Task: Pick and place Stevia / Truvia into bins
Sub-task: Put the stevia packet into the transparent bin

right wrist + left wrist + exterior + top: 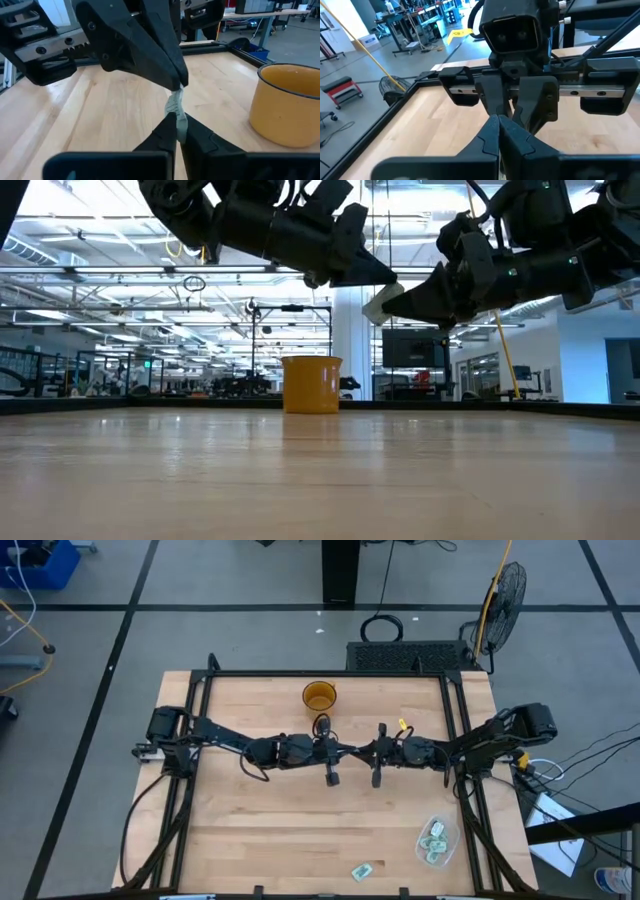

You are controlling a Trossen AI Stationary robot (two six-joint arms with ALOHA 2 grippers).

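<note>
Loose sachet (pixel 362 871): flat at bench (pixel 250 830) near edge. Clear tub (pixel 437 842): nearby, holding several sachets. Left claw (pixel 350 751) and right claw (pixel 357 752): mid-bench, tip to tip, both pinched on one crumpled sachet (pixel 176 107). Amber cup (pixel 319 696): far edge.

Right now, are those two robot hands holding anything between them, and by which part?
Yes: one pale sachet, above the table. The right hand pinches one end and the left hand pinches the opposite end.
</note>
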